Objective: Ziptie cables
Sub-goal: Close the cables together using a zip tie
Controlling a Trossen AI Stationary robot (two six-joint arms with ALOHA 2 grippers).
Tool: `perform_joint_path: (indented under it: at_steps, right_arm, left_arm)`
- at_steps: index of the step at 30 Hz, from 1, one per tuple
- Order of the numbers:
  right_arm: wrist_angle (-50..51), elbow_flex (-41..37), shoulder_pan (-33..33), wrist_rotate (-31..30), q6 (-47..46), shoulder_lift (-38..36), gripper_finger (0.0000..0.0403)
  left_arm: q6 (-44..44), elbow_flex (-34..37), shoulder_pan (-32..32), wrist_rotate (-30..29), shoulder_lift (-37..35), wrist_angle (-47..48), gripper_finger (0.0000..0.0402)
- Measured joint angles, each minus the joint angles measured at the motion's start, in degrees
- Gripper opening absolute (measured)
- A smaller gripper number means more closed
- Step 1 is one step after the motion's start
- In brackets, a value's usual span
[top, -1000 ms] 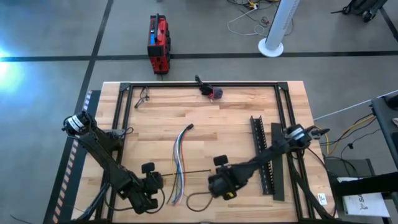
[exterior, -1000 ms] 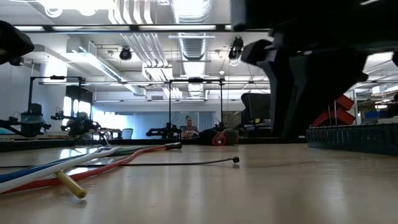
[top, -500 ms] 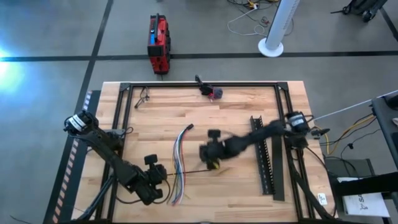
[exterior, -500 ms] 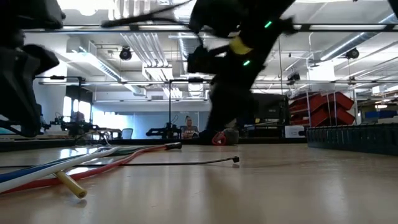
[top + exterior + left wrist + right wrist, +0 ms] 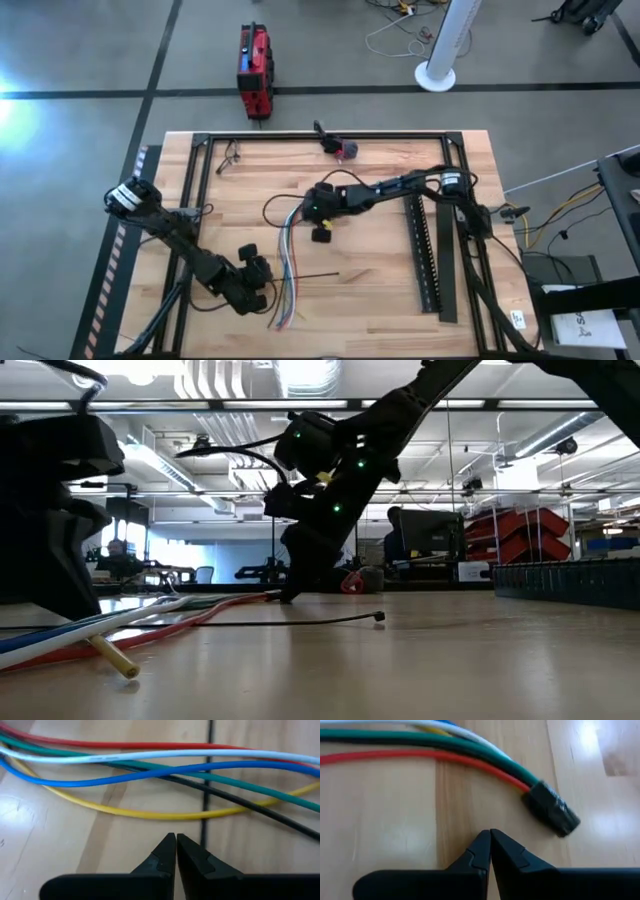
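I take the cables [image 5: 287, 262] as my landmark: a loose bundle of thin coloured wires lying lengthwise on the wooden table [image 5: 380, 300], its dark taped end pointing toward the far edge.

My right gripper [image 5: 318, 212] is just beside that dark end [image 5: 551, 811], fingers pinched together on nothing; the wrist camera shows the tips meeting over bare wood with the taped end close in front of them. I judge it sits there because the bound end is the easiest place to pin or lift the bundle.

My left gripper [image 5: 262, 280] is just beside the lower stretch of the cables, also clenched and empty. Its wrist view shows the closed tips [image 5: 175, 851] short of the spread wires, red, white, green, blue, yellow and a black one, fanned apart on the wood. A thin black zip tie [image 5: 312, 276] runs out from the cables toward the right and passes under them, which looks like the reason the left arm waits at that spot.

The wires are still loose and splayed, so the tying is not yet done. Next I would need both grippers opened before either can take anything, and the splayed strands may slip out of a narrow pinch.

Well to the right of the cables lies a long black toothed strip [image 5: 423, 252], untouched.
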State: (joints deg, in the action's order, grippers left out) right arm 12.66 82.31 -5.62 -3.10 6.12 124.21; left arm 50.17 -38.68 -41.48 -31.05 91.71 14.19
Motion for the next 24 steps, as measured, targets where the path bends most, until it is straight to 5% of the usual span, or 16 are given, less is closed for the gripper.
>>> perform_joint_path:
  at_steps: [16, 24]
  right_arm:
    - [-6.59, 11.25, -5.16, 2.13, 6.72, 9.37, 0.0000]
    - [-6.67, 11.21, -4.38, 0.79, 8.94, 9.04, 0.0000]
  left_arm:
    - [-4.70, -0.41, 2.10, 0.02, 0.01, -3.10, 0.0000]
    - [-2.07, -2.79, 2.67, -3.73, -2.58, 13.23, 0.0000]
